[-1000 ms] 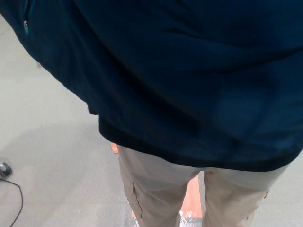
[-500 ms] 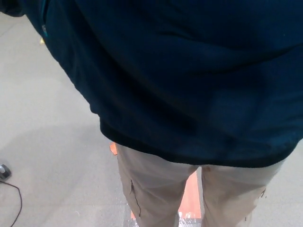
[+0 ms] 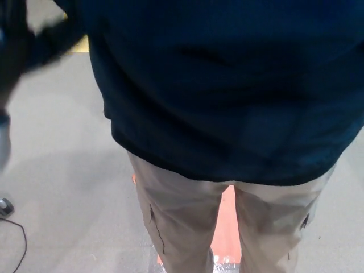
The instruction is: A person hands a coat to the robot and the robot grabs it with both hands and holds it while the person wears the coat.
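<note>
The dark navy coat (image 3: 227,85) fills the upper picture and hangs over the back of a person standing close, facing away. Its hem ends above the person's beige trousers (image 3: 176,222). At the left edge is a blurred dark shape with a grey lower part, which looks like my left hand (image 3: 10,62) and forearm. A blurred dark thumb reaches from it towards the coat. The blur hides how the hand stands. My right hand does not show.
Grey floor (image 3: 62,170) lies to the left and below. An orange strip (image 3: 227,227) on the floor shows between the person's legs. A small dark device (image 3: 5,206) with a black cable (image 3: 23,239) lies at the bottom left. A yellow mark (image 3: 79,45) shows at the upper left.
The coat's left edge has drawn in to the right and its hem has risen a little. A blurred dark shape has come in at the left edge.
</note>
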{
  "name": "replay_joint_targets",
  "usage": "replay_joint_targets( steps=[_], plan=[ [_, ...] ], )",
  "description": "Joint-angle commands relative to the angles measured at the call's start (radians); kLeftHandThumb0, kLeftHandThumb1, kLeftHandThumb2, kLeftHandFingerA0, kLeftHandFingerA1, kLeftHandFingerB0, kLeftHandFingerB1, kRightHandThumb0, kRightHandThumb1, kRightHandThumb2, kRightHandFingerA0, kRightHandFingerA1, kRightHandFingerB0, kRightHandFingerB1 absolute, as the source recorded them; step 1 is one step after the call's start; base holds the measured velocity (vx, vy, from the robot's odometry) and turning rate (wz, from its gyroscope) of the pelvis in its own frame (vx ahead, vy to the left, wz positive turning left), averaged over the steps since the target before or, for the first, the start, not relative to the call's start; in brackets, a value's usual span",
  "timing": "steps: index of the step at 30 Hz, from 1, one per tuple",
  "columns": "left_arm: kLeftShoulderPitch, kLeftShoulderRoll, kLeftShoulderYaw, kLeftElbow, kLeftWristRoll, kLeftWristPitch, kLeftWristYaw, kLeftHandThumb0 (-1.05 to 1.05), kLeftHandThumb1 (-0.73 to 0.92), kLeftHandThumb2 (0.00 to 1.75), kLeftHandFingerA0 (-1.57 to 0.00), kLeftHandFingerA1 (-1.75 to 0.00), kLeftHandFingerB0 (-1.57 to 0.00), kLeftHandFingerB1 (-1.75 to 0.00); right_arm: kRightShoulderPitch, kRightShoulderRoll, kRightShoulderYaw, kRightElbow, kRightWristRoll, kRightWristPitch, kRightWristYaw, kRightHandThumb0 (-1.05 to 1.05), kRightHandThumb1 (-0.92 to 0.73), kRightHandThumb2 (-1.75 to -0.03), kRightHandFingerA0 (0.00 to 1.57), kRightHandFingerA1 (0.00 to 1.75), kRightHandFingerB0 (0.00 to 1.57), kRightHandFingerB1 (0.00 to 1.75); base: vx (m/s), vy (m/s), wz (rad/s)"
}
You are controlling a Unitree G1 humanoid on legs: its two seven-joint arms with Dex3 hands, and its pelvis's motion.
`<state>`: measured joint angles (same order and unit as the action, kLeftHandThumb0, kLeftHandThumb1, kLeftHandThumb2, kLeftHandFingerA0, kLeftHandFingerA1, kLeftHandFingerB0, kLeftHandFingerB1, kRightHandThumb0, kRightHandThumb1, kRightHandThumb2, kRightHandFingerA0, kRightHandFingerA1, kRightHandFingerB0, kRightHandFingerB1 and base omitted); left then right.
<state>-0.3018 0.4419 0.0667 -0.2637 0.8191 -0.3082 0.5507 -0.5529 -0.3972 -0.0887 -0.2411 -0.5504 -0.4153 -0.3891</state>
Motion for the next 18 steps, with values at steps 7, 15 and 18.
replay_joint_targets(
  steps=[7,15,18],
  plan=[
    [0.63,-0.14,-0.11,0.054,0.146,-0.152,0.367,-0.65,0.84,0.67,-0.05,-0.33,-0.11,-0.23,0.766,0.151,0.209,-0.028,-0.216,-0.224,-0.231,-0.8,-0.73,-1.03,0.02,0.4,0.0,0.13,0.0,0.0,0.0],
    [0.64,-0.143,-0.208,0.304,0.191,-0.105,0.435,-0.66,0.83,0.65,-0.16,-0.42,-0.2,-0.28,0.758,0.135,0.268,0.206,-0.262,-0.254,-0.329,-0.7,-0.74,-0.98,0.07,0.45,0.06,0.39,0.0,0.0,0.0],
    [0.629,-0.125,-0.245,0.409,0.209,-0.098,0.475,-0.34,0.55,1.1,-0.04,-0.53,0.0,-0.48,0.777,0.122,0.284,0.246,-0.265,-0.24,-0.322,-0.34,-0.6,-1.13,0.01,0.5,0.0,0.49,0.0,0.0,0.0]
  ],
)
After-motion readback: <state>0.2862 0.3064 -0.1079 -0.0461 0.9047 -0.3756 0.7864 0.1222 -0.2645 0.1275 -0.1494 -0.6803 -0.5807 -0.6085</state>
